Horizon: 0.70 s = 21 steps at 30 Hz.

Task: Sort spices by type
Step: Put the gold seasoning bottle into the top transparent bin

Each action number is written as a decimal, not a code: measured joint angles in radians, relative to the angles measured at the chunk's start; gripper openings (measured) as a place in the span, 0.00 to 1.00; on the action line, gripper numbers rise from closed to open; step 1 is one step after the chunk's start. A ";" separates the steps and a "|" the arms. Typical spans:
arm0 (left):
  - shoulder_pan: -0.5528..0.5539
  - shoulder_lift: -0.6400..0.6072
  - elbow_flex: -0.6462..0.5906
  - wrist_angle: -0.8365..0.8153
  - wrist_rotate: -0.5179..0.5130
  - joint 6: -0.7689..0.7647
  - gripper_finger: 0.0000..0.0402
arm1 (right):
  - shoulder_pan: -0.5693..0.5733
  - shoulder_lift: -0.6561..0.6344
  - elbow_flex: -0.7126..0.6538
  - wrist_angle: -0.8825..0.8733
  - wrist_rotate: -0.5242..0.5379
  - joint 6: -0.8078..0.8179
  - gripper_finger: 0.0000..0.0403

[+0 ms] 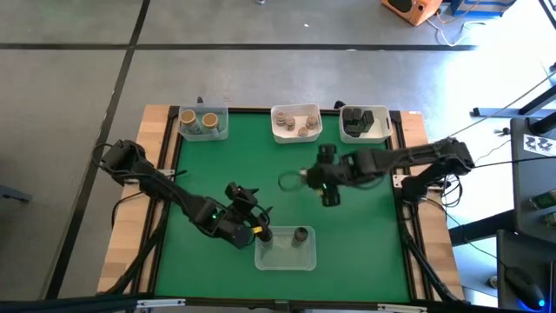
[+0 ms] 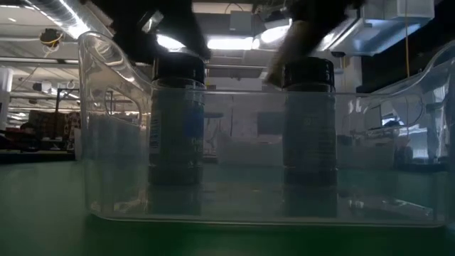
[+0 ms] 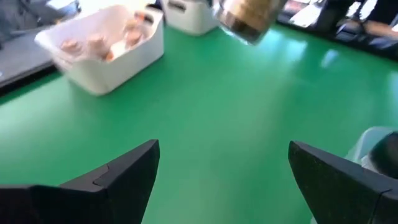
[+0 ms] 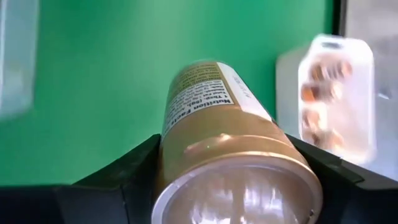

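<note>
So, quick rundown, clock directions read off the overhead view.

Right gripper (image 1: 321,174): hovering near the middle of the green table (image 1: 208,165), fingers clamped around a tan spice jar (image 4: 217,143); jar lying sideways in the grip, label visible, clear base facing the wrist camera.

Same jar from the left wrist camera: up in the air over the mat, tilted.

Left gripper (image 1: 261,228): down around 6 o'clock, right at the left edge of the clear tray (image 1: 284,258), fingers (image 3: 118,174) spread wide, nothing between them, just bare green mat.

Clear tray: sitting at 6 o'clock on the near edge; two dark-capped spice jars upright inside in the low view, one (image 2: 176,128) on the left and one (image 2: 308,128) on the right, well apart. From overhead only the one at the right (image 1: 301,236) shows clearly.

Tan-top jars (image 1: 199,120): two of them in the tray at about 11 o'clock, side by side.

White tray (image 1: 295,135): at 12 o'clock, holding several pale pinkish-top jars (image 1: 300,122) bunched together.

White bin (image 1: 363,124): at about 1 o'clock, holding dark things, can't tell how many.

Both arms: left one coming in from 9 o'clock, right one from 3 o'clock.
</note>
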 joint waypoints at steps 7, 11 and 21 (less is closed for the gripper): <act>-0.027 0.000 0.000 -0.210 0.022 -0.206 0.84 | -0.160 0.079 0.000 0.250 -0.256 -0.096 0.70; -0.045 0.000 0.000 -0.288 0.031 -0.288 0.84 | -0.201 0.162 0.000 0.290 -0.307 -0.116 0.70; -0.071 0.000 0.000 -0.312 0.038 -0.328 0.84 | -0.214 0.322 0.000 0.316 -0.308 -0.120 0.71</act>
